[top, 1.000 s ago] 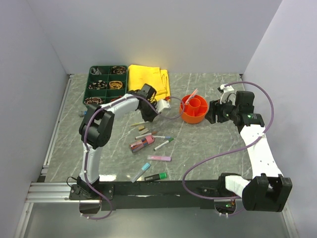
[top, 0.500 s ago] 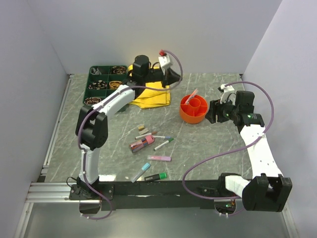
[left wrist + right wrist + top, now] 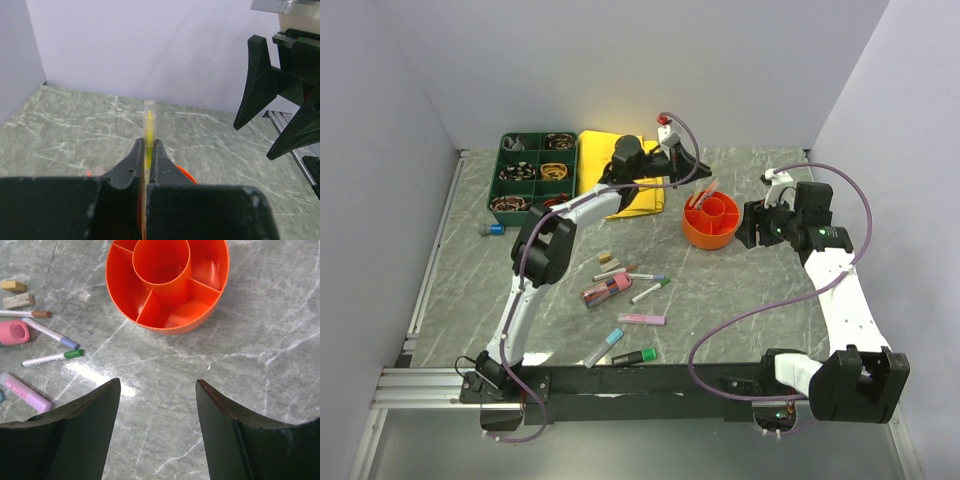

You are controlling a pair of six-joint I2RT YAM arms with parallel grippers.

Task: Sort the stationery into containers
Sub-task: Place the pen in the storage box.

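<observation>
Inspected on grey marbled table (image 3: 750, 300), largest first.

- Left arm (image 3: 545, 250) stretched to the far side, across folded yellow cloth (image 3: 600, 150).
- Right arm (image 3: 845, 300) bent in from the right.
- Dark green tray (image 3: 540, 180) at far left, touching or just beside the cloth. Compartments filled with small dark and brown bits, too small to identify.
- Round orange pot (image 3: 705, 238) with inner dividers, right of the cloth and between the two grippers. One pink pen (image 3: 708, 190) leaning out of it.
- Left gripper (image 3: 148, 142) raised over the pot's far-left side, jaws clamped on a slim yellow pen (image 3: 148, 117). Pen upright across the fingers, its clear end above the fingertips.
- Right gripper (image 3: 157, 385) just right of the pot, jaws apart, nothing between them.
- Loose stationery (image 3: 625, 290) scattered on the table nearer the arm bases, well apart from both containers. Among it a pink piece (image 3: 12, 332) and a green-capped marker (image 3: 50, 359).
- One blue-capped piece (image 3: 492, 229) alone near the tray's near-left corner.
</observation>
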